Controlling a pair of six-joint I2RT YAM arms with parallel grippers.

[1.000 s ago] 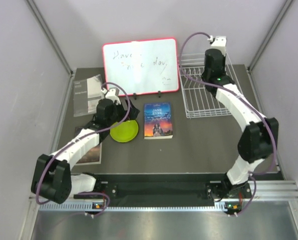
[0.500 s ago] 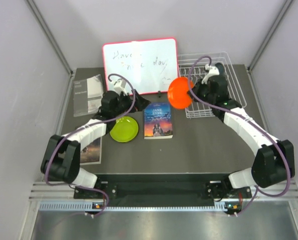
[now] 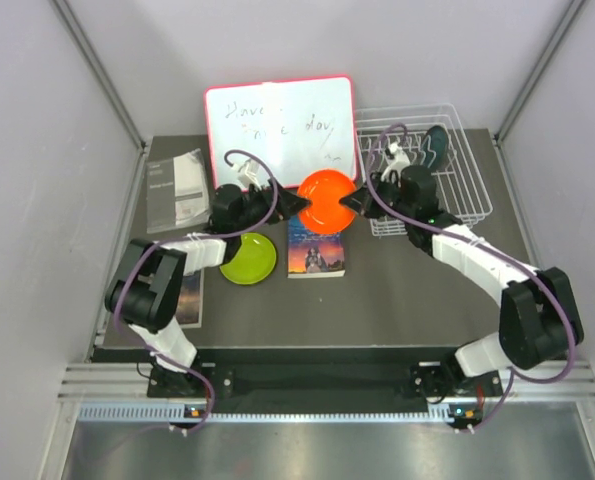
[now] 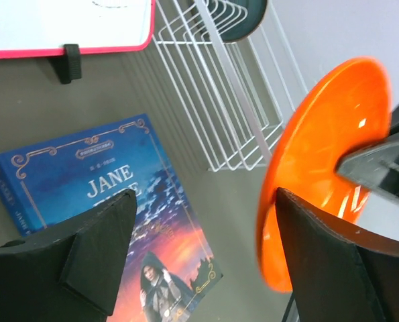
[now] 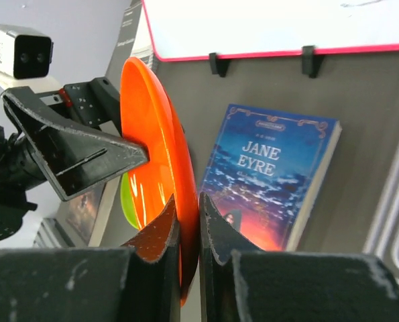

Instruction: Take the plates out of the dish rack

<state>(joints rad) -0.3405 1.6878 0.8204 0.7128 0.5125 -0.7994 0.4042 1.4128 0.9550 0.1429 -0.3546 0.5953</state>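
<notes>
Jaws of the right gripper [image 5: 186, 201]: pressed onto the rim of the glossy orange round plate [image 3: 325, 198], one black finger on each face. The plate is held roughly flat in the air, above the top end of the blue-covered paperback book [image 3: 315, 245] and clear of the rack.

Jaws of the left gripper [image 4: 206, 201]: spread wide, with nothing pinched. Its wedge-shaped matte black fingers [image 4: 98, 248] are pointed at the orange plate's opposite rim. One finger is seen close against the plate's face in the right wrist view; contact cannot be confirmed.

The white wire dish rack [image 3: 465, 165] is set at the far right of the dark grey matte table [image 3: 397, 290]; thin parallel wires and raised sides are noted. A dark teal plate [image 3: 437, 143] is stood upright in the rack's far part.

A smooth lime green round plate [image 3: 248, 259] is laid flat on the table, just left of the book and beneath the left arm. A red-framed whiteboard [image 3: 277, 130] with faint handwriting is propped on black clips behind the book. A grey printed leaflet [image 3: 174, 190] is laid flat at the far left.
</notes>
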